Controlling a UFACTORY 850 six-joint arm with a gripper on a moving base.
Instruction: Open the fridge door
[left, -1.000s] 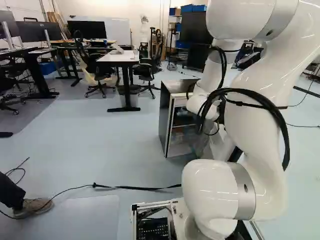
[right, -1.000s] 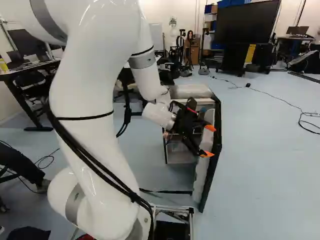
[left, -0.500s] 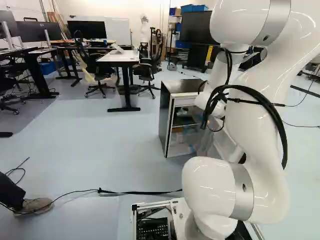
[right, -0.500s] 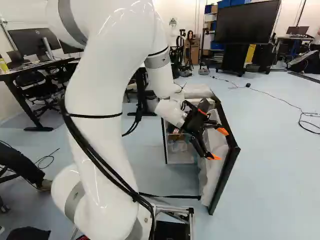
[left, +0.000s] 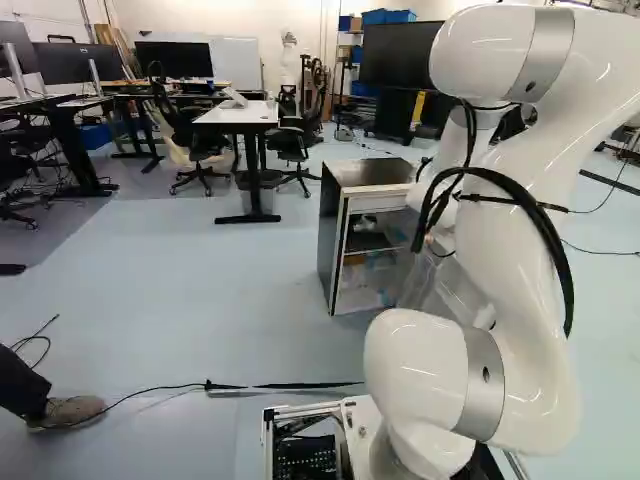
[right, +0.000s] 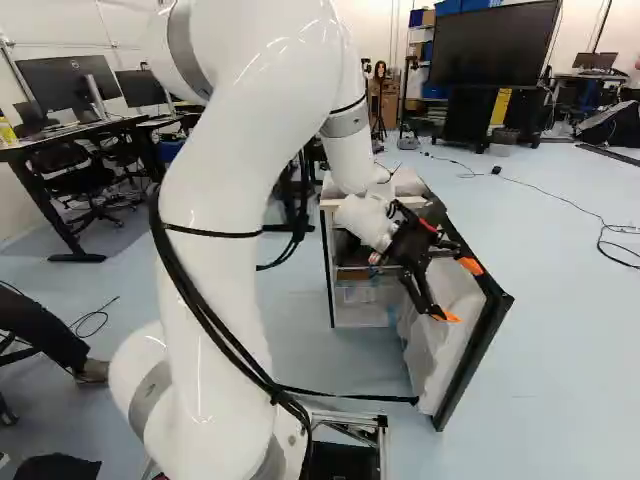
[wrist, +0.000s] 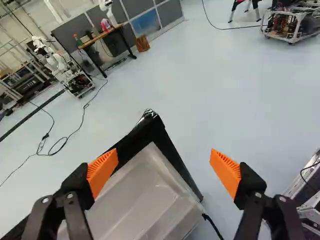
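At five o'clock from the fridge (left: 335, 240) in the right base view, the fridge door (right: 450, 350) stands well open, so with your pincer (wrist: 164, 151) spread just inside it, press smoothly toward three o'clock, following its swing rather than jabbing straight ahead.

You're seeing the fridge (left: 375, 174) standing ahead, its door (right: 448, 355) hanging at its right, the desk (left: 230, 116) sitting farther left between chairs (left: 203, 148).

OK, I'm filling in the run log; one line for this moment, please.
Fridge door: swung wide open | gripper: open, by door's inner side | grip on door: none | fridge shelves: in view
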